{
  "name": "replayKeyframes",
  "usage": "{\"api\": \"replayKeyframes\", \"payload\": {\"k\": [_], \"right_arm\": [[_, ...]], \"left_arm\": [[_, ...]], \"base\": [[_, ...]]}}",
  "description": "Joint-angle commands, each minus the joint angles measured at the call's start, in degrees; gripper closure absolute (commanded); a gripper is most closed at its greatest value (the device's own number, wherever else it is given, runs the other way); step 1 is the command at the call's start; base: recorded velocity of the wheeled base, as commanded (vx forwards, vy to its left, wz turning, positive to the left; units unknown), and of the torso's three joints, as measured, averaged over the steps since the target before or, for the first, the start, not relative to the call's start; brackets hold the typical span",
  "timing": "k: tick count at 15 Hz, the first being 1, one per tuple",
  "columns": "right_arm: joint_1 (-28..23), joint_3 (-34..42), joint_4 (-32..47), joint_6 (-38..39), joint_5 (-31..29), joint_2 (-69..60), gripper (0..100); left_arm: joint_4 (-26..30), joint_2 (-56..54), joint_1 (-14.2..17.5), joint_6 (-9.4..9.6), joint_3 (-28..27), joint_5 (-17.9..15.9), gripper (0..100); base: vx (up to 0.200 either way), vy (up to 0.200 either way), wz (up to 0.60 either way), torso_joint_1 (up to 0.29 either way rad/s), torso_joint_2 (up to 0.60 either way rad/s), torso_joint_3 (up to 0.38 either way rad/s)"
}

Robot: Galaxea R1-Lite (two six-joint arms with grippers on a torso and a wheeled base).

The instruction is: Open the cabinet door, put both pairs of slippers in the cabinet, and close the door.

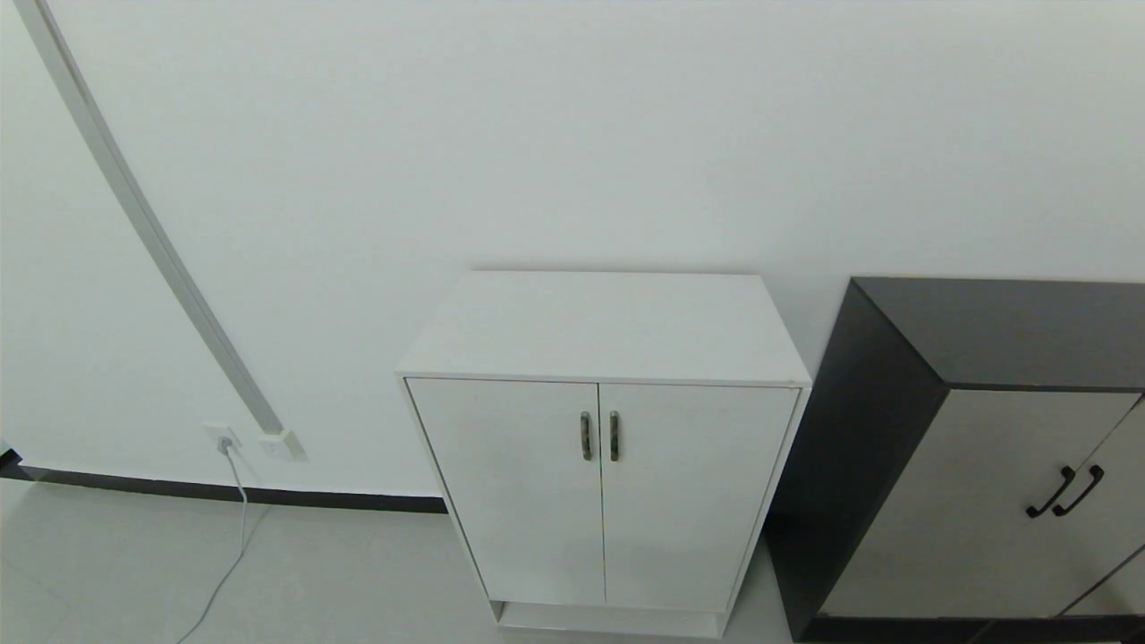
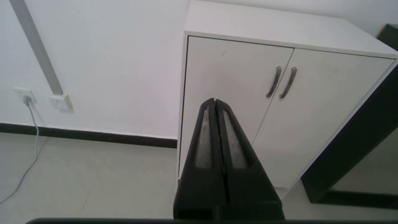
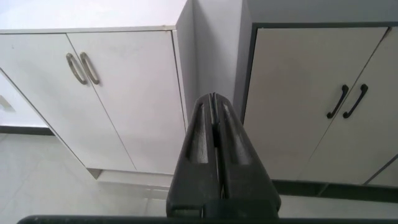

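White cabinet point(image 1: 605, 331): against wall, both doors point(image 1: 519, 483) closed. Black cabinet point(image 1: 966, 501): just beside, on its right. Left tool point(image 2: 214, 101): fingers pressed together, empty. Right tool point(image 3: 213, 96): likewise.

We count one white cabinet point(image 1: 604, 326) and one black cabinet point(image 1: 863, 447), four doors point(image 1: 510, 487) point(image 1: 693, 487) point(image 1: 966, 510) point(image 1: 1123, 537) and four handles point(image 1: 586, 436) point(image 1: 614, 436) point(image 1: 1048, 495) point(image 1: 1080, 490) between them, two wall outlets point(image 1: 222, 438) point(image 1: 283, 444), one cable point(image 1: 238, 528), one wall conduit point(image 1: 134, 206) and two pincers point(image 2: 215, 102) point(image 3: 214, 96).

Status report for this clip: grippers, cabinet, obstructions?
Left gripper shut, empty. Right gripper shut, empty. White two-door wooden cabinet: both doors closed. Black-sided cabinet stands beside it, not blocking.
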Motion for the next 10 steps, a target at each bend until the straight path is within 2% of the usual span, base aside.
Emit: {"api": "replayKeyframes", "payload": {"k": [1,10], "right_arm": [[0.0,0.0,0.0,0.0,0.0,0.1,100],[0.0,0.0,0.0,-0.1,0.0,0.1,100]], "left_arm": [[0.0,0.0,0.0,0.01,0.1,0.0,100],[0.0,0.0,0.0,0.01,0.0,0.0,100]], "base": [[0.000,0.000,0.00,0.000,0.00,0.000],[0.000,0.000,0.00,0.000,0.00,0.000]]}}
